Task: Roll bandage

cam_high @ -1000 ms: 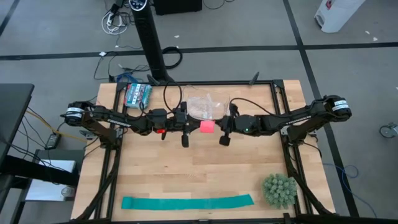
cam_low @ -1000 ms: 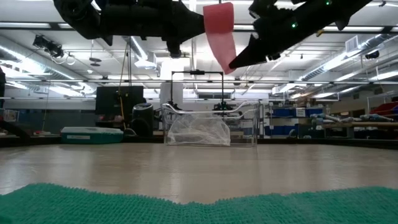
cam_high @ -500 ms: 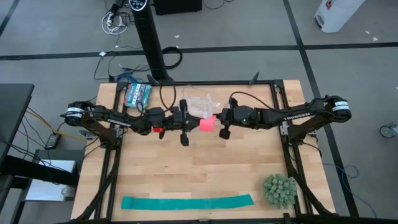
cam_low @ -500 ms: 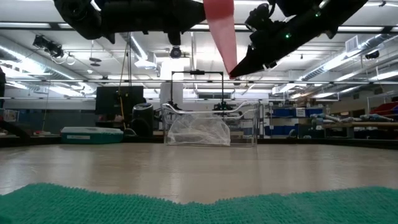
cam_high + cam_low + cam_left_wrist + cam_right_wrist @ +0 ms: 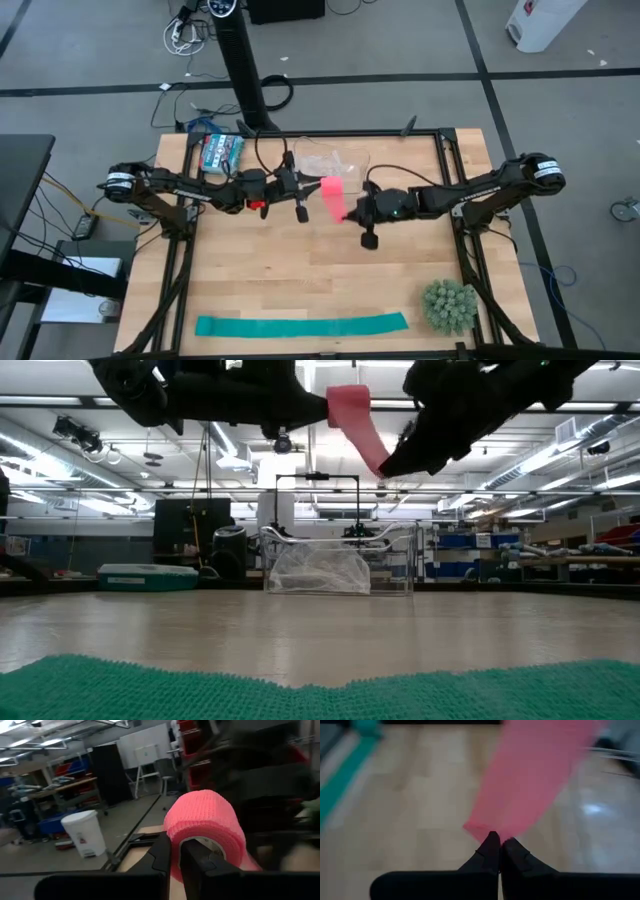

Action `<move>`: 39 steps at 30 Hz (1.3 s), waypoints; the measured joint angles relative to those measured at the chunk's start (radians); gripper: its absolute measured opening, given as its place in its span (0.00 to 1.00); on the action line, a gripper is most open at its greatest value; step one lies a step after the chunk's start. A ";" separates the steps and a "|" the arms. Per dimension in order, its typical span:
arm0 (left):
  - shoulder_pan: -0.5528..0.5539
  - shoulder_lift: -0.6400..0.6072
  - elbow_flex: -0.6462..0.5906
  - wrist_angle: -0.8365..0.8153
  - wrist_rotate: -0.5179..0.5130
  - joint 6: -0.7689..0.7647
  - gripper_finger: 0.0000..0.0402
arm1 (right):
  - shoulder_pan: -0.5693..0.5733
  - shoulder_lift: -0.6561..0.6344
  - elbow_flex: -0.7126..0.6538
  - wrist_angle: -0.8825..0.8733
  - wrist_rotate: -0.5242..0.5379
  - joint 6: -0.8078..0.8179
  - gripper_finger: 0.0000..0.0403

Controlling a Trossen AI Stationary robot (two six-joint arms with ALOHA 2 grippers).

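Mid-air above the centre of the pale wooden slatted desk (image 5: 300, 270): the left hand (image 5: 175, 851), fingers nearly closed, pinches the wall of the soft pink-red crepe-textured bandage (image 5: 206, 822) at its wound cylinder end. The right hand (image 5: 496, 845), fully closed, nips the loose tail's tip, likely keeping the flat strip taut for winding. A teal-green fabric strip (image 5: 300, 325) lies flat along the frame's lower edge, untouched.

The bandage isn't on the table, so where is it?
In the high view the bandage hangs above the table's middle, its roll held by the left gripper, its loose end pinched by the right gripper.
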 joint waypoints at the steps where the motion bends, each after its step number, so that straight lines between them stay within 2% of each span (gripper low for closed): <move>1: 0.012 0.000 0.000 0.000 0.000 0.000 0.08 | 0.018 0.000 0.000 0.001 -0.009 0.007 0.00; 12: 0.067 0.000 0.000 -0.019 0.049 -0.004 0.08 | 0.225 0.000 0.000 0.085 0.007 0.059 0.00; 17: 0.059 0.000 0.006 -0.020 0.061 -0.030 0.08 | 0.256 0.000 0.000 0.087 0.106 0.024 0.00; 24: 0.041 0.000 0.016 0.004 0.084 -0.052 0.08 | 0.163 0.000 0.000 0.051 0.101 -0.011 0.00; 34: 0.004 0.000 0.016 0.015 0.167 -0.091 0.08 | -0.055 0.000 0.000 0.018 0.099 -0.116 0.00; 39: -0.033 0.000 0.016 0.014 0.183 -0.092 0.08 | -0.142 0.000 0.000 0.055 0.039 -0.147 0.00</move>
